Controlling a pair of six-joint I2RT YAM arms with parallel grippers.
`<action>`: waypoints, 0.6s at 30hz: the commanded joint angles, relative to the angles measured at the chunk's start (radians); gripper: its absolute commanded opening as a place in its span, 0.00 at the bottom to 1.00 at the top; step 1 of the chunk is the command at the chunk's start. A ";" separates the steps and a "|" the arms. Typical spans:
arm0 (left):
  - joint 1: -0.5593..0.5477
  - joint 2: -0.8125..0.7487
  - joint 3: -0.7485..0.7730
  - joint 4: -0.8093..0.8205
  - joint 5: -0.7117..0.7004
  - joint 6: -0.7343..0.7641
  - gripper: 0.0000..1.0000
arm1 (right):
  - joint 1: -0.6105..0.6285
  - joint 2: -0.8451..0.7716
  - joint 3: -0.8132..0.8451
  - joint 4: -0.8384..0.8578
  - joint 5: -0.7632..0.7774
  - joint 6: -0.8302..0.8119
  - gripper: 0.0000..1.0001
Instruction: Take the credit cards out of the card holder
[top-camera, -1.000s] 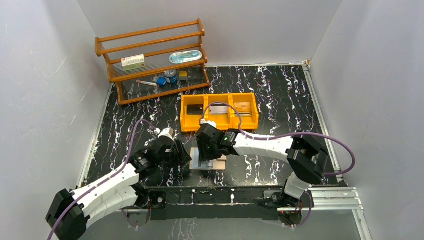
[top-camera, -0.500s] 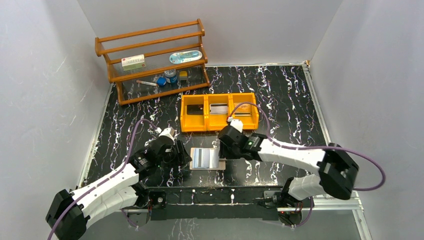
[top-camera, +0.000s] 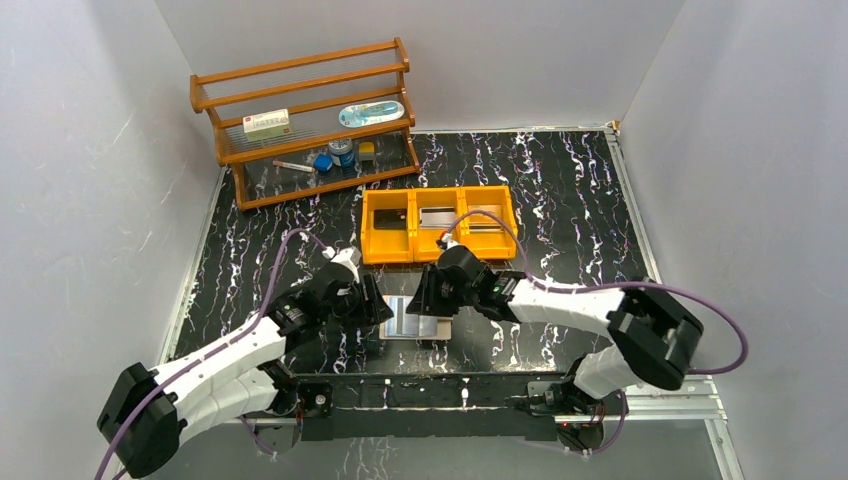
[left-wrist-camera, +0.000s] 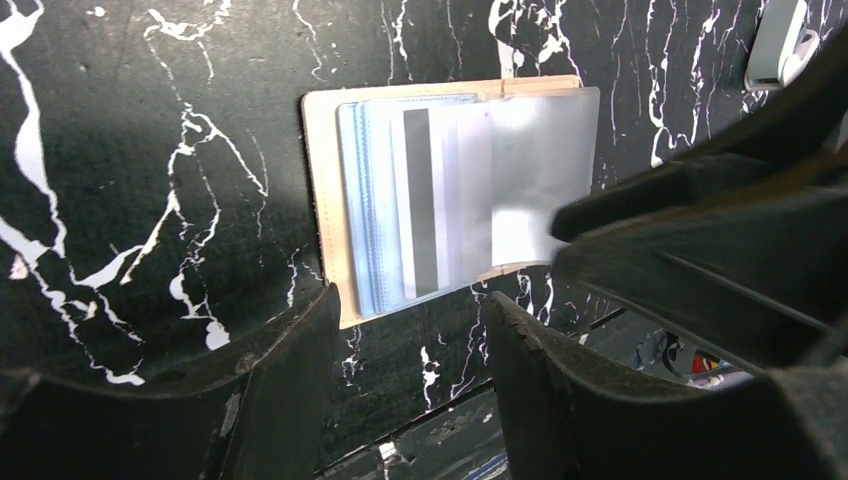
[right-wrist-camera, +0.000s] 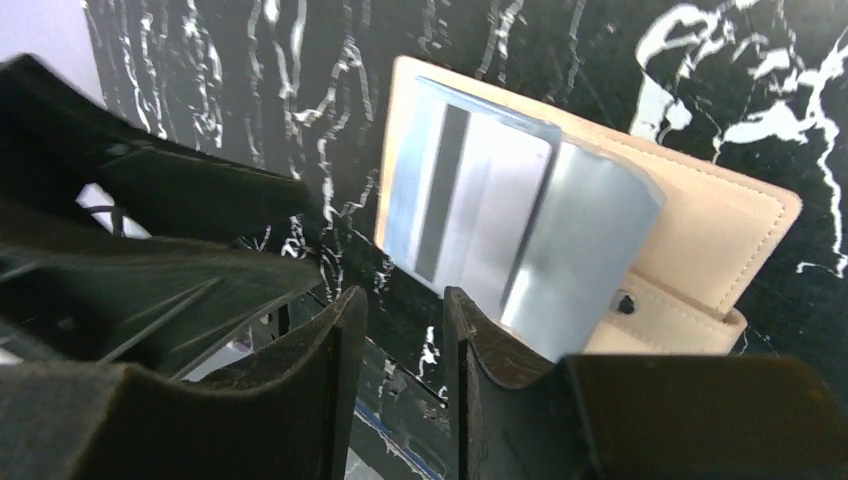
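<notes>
The card holder (top-camera: 414, 318) lies open near the table's front edge, tan cover down and pale blue pockets up. In the left wrist view a silvery credit card with a dark stripe (left-wrist-camera: 421, 205) shows in the card holder (left-wrist-camera: 322, 200). The same card (right-wrist-camera: 445, 190) sits in the holder (right-wrist-camera: 725, 225) in the right wrist view. My left gripper (top-camera: 370, 314) hovers at the holder's left edge, open (left-wrist-camera: 411, 308) and empty. My right gripper (top-camera: 427, 300) hangs over its right half, open (right-wrist-camera: 403, 298) with a narrow gap and nothing in it. Three other cards (top-camera: 437, 217) lie in the yellow bin.
The yellow three-compartment bin (top-camera: 438, 254) stands just behind the holder. A wooden rack (top-camera: 300, 95) with small items is at the back left. The metal rail (top-camera: 430, 385) runs along the front edge, close to the holder.
My right arm swung right, then came back left over the holder's right half, its jaws a little narrower. The left arm crept slightly right.
</notes>
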 joint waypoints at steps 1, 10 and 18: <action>0.002 0.029 0.051 0.030 0.048 0.030 0.53 | -0.057 0.078 -0.063 0.203 -0.197 0.065 0.41; 0.002 0.136 0.060 0.070 0.104 0.073 0.52 | -0.105 0.168 -0.102 0.222 -0.216 0.067 0.40; 0.001 0.273 0.105 0.095 0.123 0.108 0.44 | -0.138 0.228 -0.167 0.362 -0.282 0.111 0.35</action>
